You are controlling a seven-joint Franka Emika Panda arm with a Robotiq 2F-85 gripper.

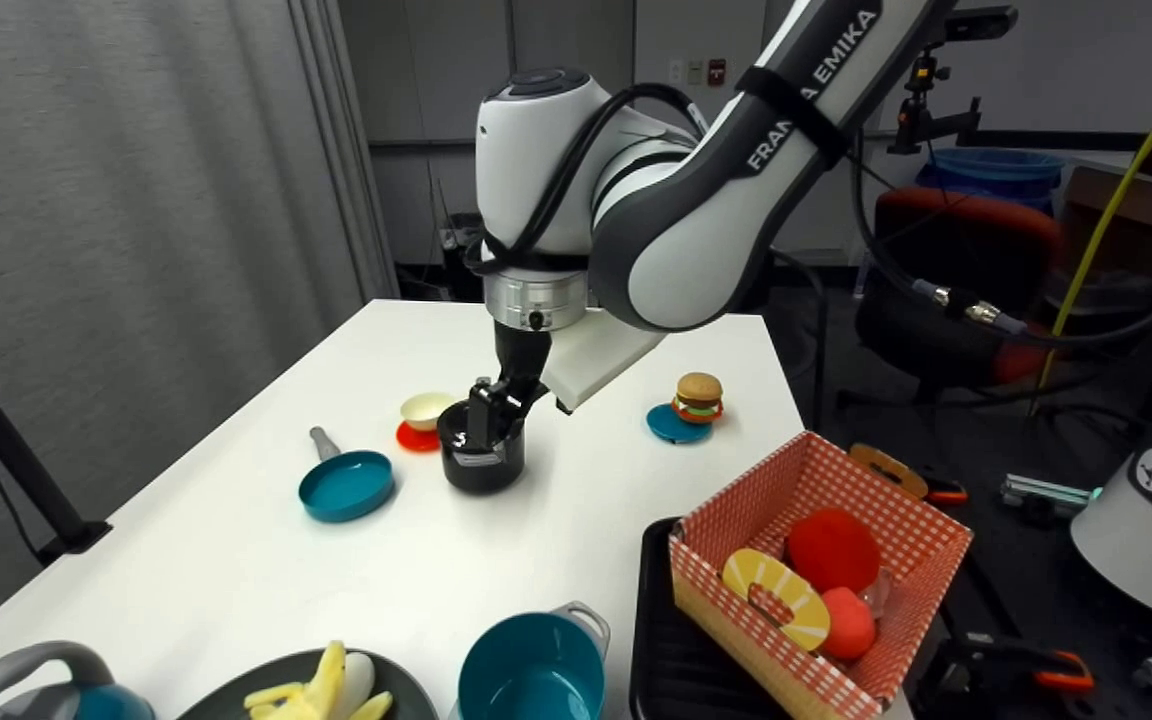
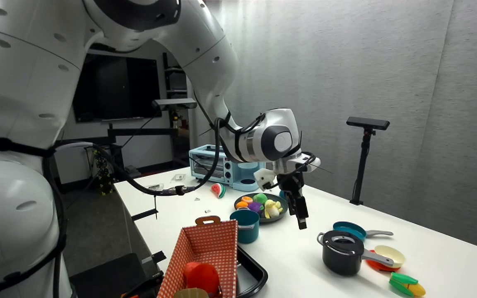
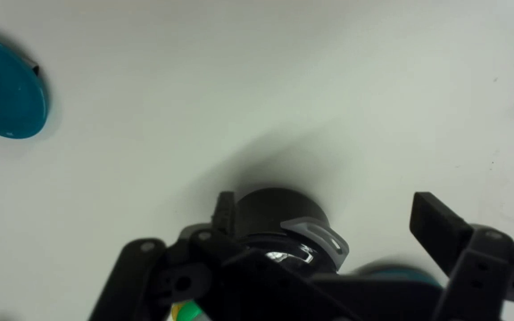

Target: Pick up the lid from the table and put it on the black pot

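Note:
The black pot (image 1: 481,470) stands upright on the white table. It also shows in an exterior view (image 2: 342,263) with a long grey handle, and in the wrist view (image 3: 279,207). A dark glossy round lid (image 2: 343,243) with a grey grip covers its top; part of it shows in the wrist view (image 3: 299,263). No separate silver-grey disc shows. My gripper (image 2: 300,217) hangs above the table beside the pot, apart from it. It is in front of the pot in an exterior view (image 1: 486,415). In the wrist view the gripper (image 3: 324,214) is open and empty, hiding part of the pot.
A teal pan (image 1: 346,485) and a cream bowl (image 1: 426,410) on a red plate stand close to the pot. A toy corn (image 2: 406,285) lies by the bowl. A teal pot (image 2: 246,225), a checked basket (image 1: 821,580), a dark plate of toy food (image 2: 278,213) and a burger (image 1: 698,397) stand around.

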